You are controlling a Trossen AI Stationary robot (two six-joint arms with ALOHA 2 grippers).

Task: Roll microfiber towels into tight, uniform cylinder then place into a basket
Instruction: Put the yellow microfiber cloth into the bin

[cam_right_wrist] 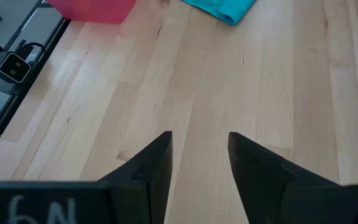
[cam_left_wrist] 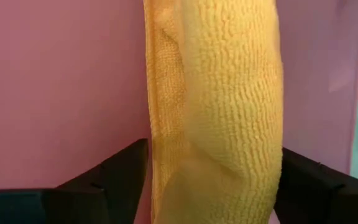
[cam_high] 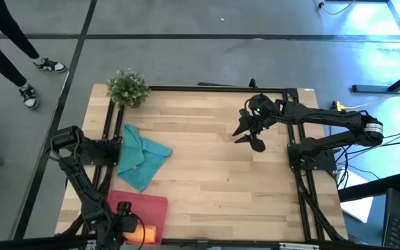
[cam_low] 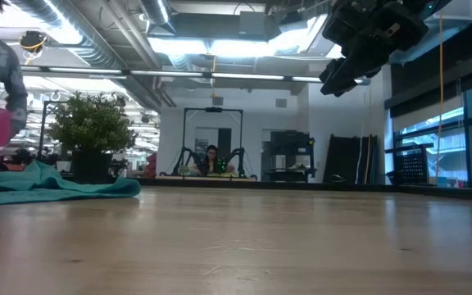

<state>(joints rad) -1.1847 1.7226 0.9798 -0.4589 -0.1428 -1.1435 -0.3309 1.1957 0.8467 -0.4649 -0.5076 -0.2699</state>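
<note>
The left gripper sits low over the pink-red basket at the near left corner of the table. Between its two dark fingers lies the rolled orange towel — a plump, ribbed cylinder resting on the basket's pink floor. In the left wrist view the fingers stand at either side of the roll, spread about as wide as the roll itself; whether they touch it or have let go cannot be told from the pictures. From above, the orange roll shows at the basket's near edge, just beside the gripper.

The teal towel lies unrolled and crumpled on the wood, just beyond the basket and near the left arm's base. In the low view it reads as a flat, rumpled heap in front of the small potted plant, which stands at the far left corner of the table.

The right gripper hangs above the table's right half, well apart from both towels, holding nothing — its fingers stand parted with bare wood showing between them.

A person's legs and shoes show on the floor beyond the table's far left corner.
</note>
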